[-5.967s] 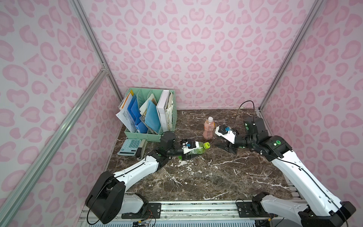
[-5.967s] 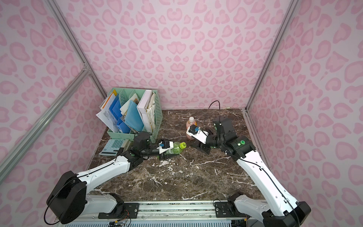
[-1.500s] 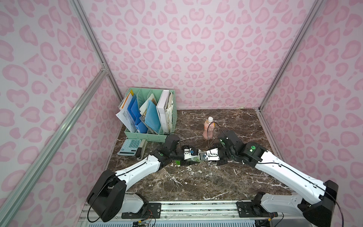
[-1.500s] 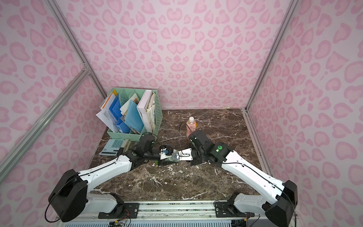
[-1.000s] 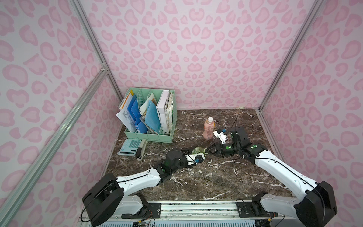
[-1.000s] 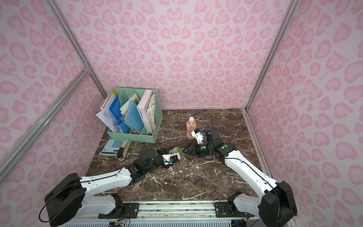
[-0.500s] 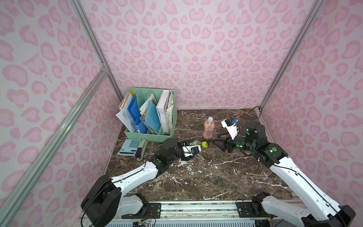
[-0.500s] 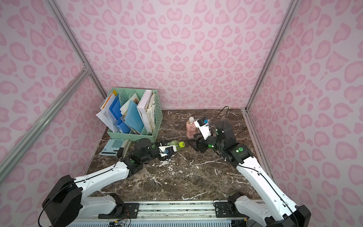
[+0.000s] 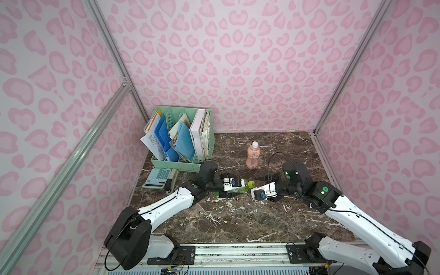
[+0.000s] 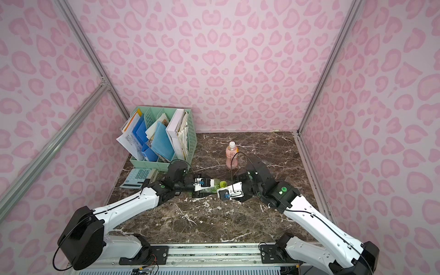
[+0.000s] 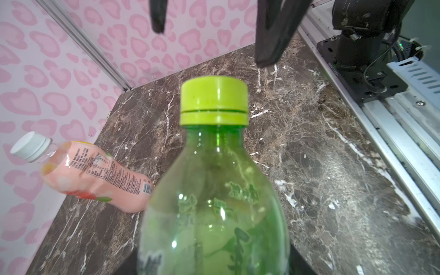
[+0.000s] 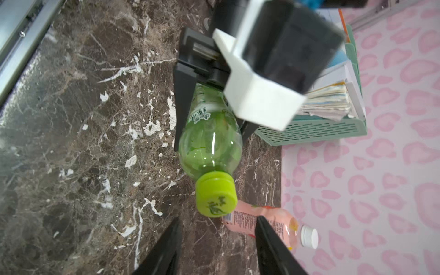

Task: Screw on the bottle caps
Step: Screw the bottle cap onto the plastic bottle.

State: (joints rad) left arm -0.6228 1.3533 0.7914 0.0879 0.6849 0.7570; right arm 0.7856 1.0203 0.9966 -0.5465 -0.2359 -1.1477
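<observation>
The green bottle (image 9: 239,189) lies level above the table, and my left gripper (image 9: 230,188) is shut on its body; one of its black fingers (image 12: 182,102) runs along the bottle's side. The yellow-green cap (image 9: 251,183) (image 11: 214,100) (image 12: 216,196) sits on the bottle's neck and points at my right gripper (image 9: 257,187) (image 12: 216,238). That gripper is open, its tips just short of the cap and touching nothing. The pink bottle (image 9: 252,158) (image 10: 231,157) stands upright at the back with the white cap (image 12: 309,237) on it.
A mint file basket (image 9: 177,164) full of folders stands at the back left, with a calculator (image 9: 158,177) in front of it. A black cable (image 9: 270,159) loops over my right wrist. Pink walls close three sides, and a metal rail (image 9: 238,250) runs along the front.
My right gripper has come down and leftward from beside the pink bottle to face the green bottle's cap. The left gripper has shifted the green bottle slightly toward the front.
</observation>
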